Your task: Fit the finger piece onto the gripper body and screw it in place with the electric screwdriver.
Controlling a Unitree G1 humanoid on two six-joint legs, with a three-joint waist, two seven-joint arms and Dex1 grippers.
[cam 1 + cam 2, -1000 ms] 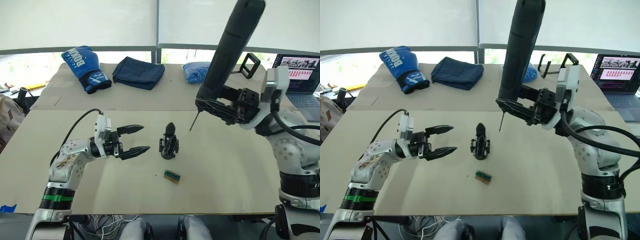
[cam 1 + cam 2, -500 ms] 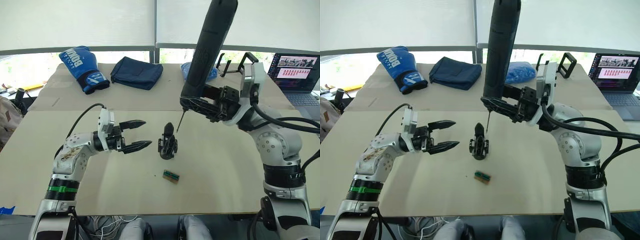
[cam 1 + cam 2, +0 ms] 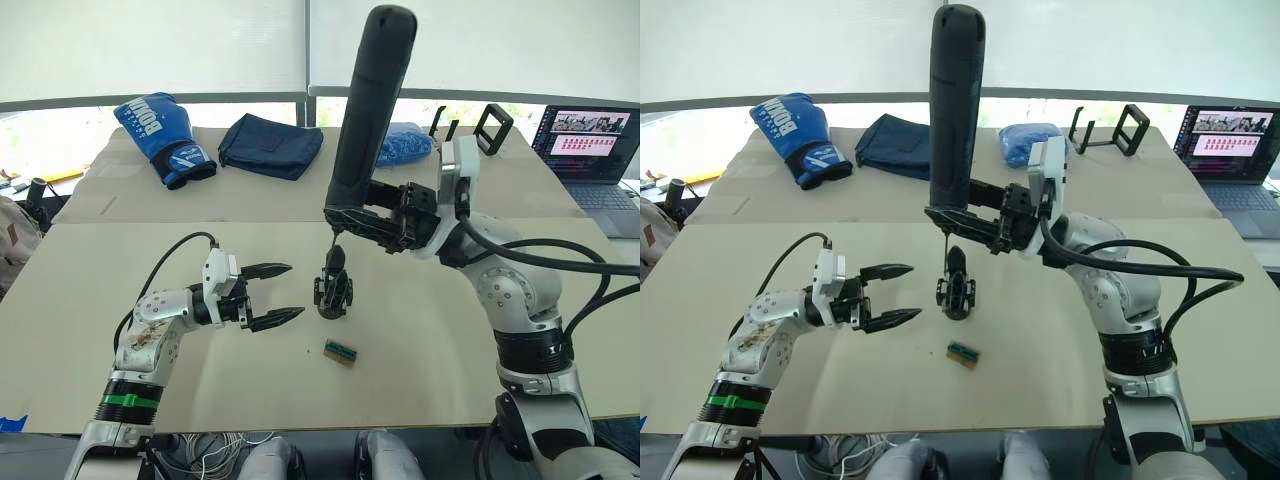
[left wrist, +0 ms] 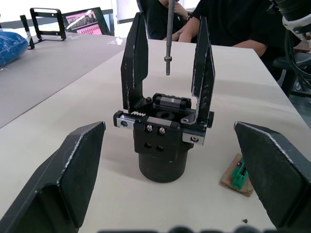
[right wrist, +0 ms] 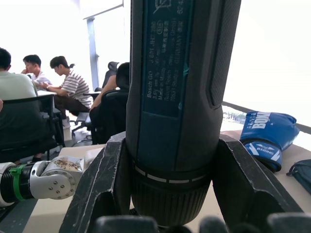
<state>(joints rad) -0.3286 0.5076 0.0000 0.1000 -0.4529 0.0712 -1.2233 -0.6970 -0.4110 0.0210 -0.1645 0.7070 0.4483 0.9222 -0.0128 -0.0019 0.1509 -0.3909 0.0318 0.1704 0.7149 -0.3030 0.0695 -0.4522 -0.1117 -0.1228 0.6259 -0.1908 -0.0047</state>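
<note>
The gripper body [image 3: 333, 290] stands on the table's middle. Two pointed black fingers [image 4: 134, 58] stand upright on it. One of them is the finger piece, and I cannot tell which. My right gripper [image 3: 352, 216] is shut on the lower end of the electric screwdriver [image 3: 366, 110], which stands almost upright. Its thin bit [image 4: 168, 43] hangs just above the body, between the two fingers, without touching. My left gripper [image 3: 292, 290] is open, a short way left of the body, with nothing in it.
A small green-and-brown block [image 3: 342, 352] lies in front of the body. At the back of the table are a blue boxing glove [image 3: 165, 135], a dark blue cloth [image 3: 272, 145], a blue bag [image 3: 402, 143], a black stand [image 3: 492, 126] and a laptop [image 3: 585, 150]. People sit beyond the table [image 5: 68, 90].
My right arm has carried the screwdriver left and stood it more upright, so the bit now hangs over the gripper body. My left gripper has drawn slightly closer and stays open.
</note>
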